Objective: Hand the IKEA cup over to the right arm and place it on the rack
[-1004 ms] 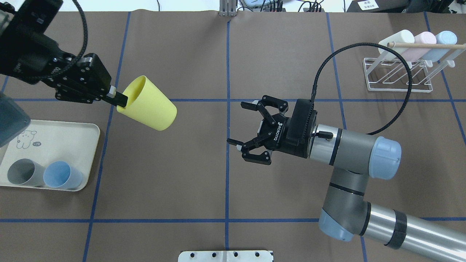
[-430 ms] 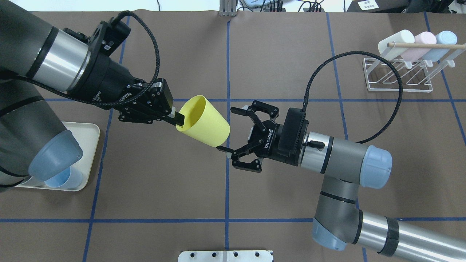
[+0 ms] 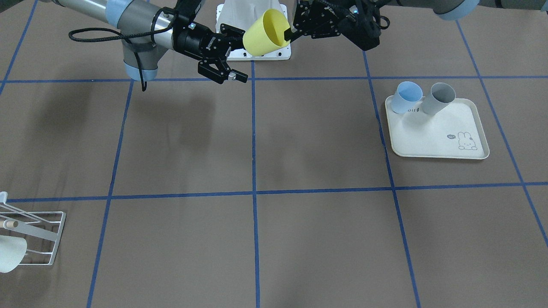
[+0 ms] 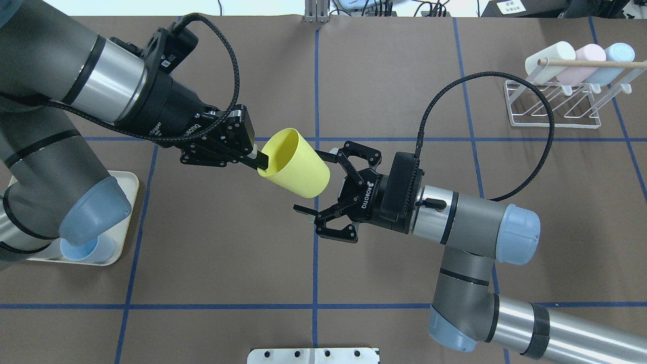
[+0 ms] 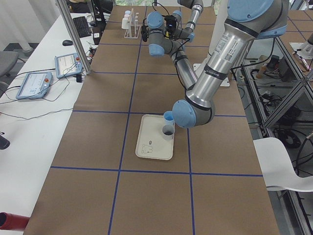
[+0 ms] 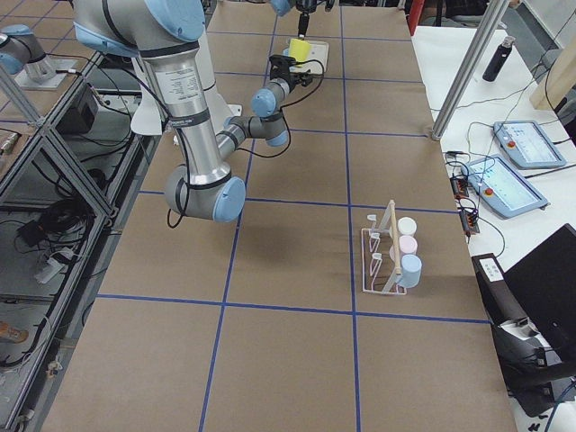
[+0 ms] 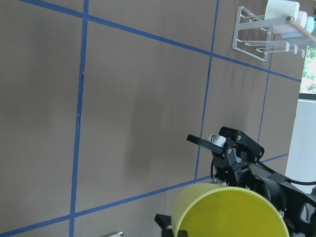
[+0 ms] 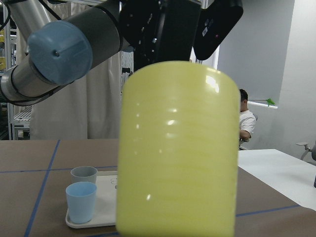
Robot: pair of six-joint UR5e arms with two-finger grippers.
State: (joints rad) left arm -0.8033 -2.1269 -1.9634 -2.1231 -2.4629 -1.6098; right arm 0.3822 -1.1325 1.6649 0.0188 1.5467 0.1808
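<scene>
The yellow IKEA cup [image 4: 295, 163] hangs on its side above the table's middle, base toward the right arm. My left gripper [image 4: 261, 161] is shut on its rim, one finger inside and one outside. My right gripper [image 4: 314, 180] is open, and the cup's base end lies between its spread fingers; I cannot tell whether they touch. In the front-facing view the cup [image 3: 263, 32] sits between the left gripper [image 3: 294, 31] and the right gripper [image 3: 235, 53]. In the right wrist view the cup [image 8: 177, 148] fills the middle. The white wire rack [image 4: 553, 103] stands at the far right.
Cream, pink and light-blue cups [image 4: 579, 60] lie on the rack under its wooden dowel. The rabbit-print tray [image 3: 436, 137] on the left arm's side holds a blue cup [image 3: 406, 96] and a grey cup [image 3: 439, 98]. The right arm's black cable [image 4: 536, 101] loops toward the rack.
My left arm has carried the yellow cup rightward to the table's centre. The right gripper has moved left, still open, until the cup's base came between its fingers.
</scene>
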